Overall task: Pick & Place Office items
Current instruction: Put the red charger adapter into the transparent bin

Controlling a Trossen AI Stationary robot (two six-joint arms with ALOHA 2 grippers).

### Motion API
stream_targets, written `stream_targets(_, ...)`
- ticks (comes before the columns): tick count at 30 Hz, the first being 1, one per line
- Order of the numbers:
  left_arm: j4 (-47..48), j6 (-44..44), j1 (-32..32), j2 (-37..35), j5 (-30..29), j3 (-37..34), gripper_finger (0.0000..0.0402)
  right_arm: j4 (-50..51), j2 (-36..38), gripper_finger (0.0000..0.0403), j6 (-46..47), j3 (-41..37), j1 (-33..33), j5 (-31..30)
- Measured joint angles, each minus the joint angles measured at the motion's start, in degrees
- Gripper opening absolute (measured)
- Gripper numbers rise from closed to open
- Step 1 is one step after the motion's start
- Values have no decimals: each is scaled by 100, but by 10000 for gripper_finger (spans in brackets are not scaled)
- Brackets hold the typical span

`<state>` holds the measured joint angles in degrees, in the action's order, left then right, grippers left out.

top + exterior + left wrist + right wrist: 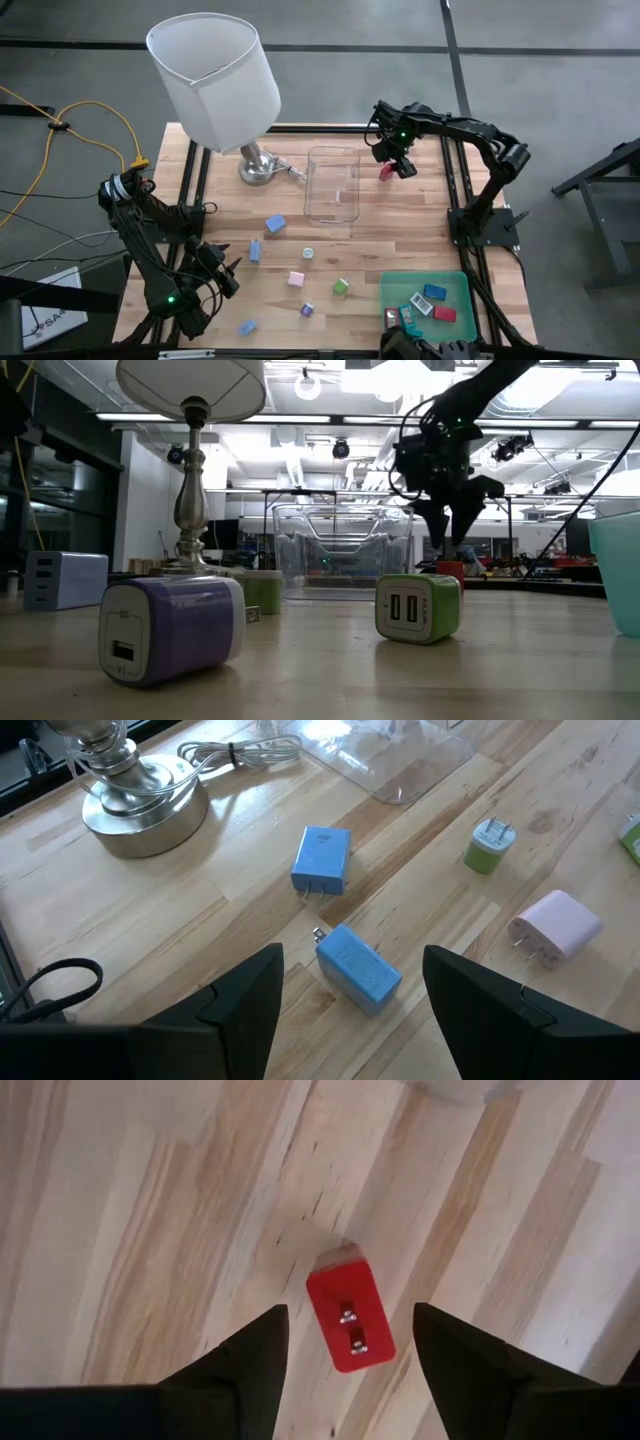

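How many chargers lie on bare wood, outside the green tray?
8: red charger right of the clear box; blue, pale blue, white-green, pink, green, purple mid-table; another pale blue near left gripper. Lampshade may hide more.

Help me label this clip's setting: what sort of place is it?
Likely an open lab or workshop: a wooden table in a metal frame, bare ceiling strip lights over cluttered benches behind, and yellow cable running over grey floor.

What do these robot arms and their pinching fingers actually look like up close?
Both arms are black, built of slim jointed segments with dark cables running along them. The left arm and right arm each carry a small glowing green light. Each ends in two flat, dark, wedge-shaped fingers: the left gripper and the right gripper look alike, matte and without visible markings.
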<state>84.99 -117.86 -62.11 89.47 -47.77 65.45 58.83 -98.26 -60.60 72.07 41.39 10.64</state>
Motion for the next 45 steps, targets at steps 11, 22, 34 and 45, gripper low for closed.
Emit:
stream_targets(11, 0, 0, 0, 0, -2, 0, 232, 44, -52, 194, 37, -130, 36, -77)
stream_targets(22, 0, 0, 0, 0, -2, 0, 232, 47, -44, 195, 105, -131, -87, -681)
stream_targets(34, 0, 0, 0, 0, 0, 0, 232, -80, -42, 195, 105, -131, -197, -1121)
stream_targets(45, 0, 0, 0, 0, -1, 0, 232, -167, -46, 194, 254, -131, -368, -1189)
